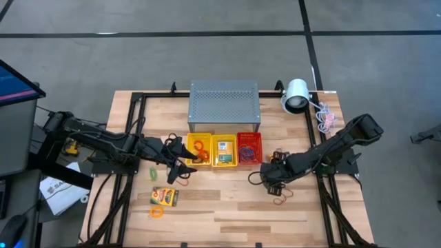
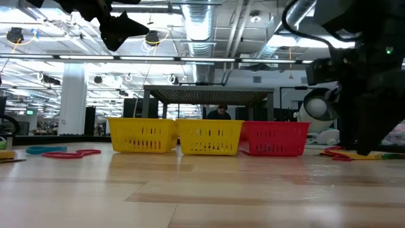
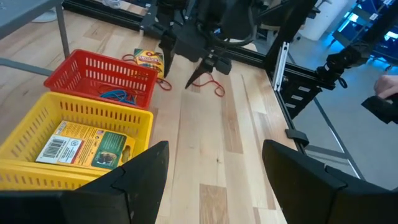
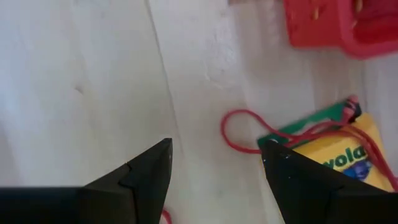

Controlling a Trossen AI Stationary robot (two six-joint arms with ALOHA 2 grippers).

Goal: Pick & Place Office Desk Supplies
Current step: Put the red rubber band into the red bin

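Note:
Three mesh baskets stand in a row: yellow, yellow with a yellow-and-green card box inside, and red holding blue pieces. My left gripper hangs open above the table, just near of the left yellow basket. My right gripper is open and low over the table, right of the red basket. A red band loop and a card box lie on the wood just ahead of its fingers. Another card box, an orange loop and a green loop lie near left.
A big grey perforated shelf on legs stands behind the baskets. A white round lamp-like device with a cord sits at the far right corner. More red loops lie near my right gripper. Bare wood stretches along the near edge.

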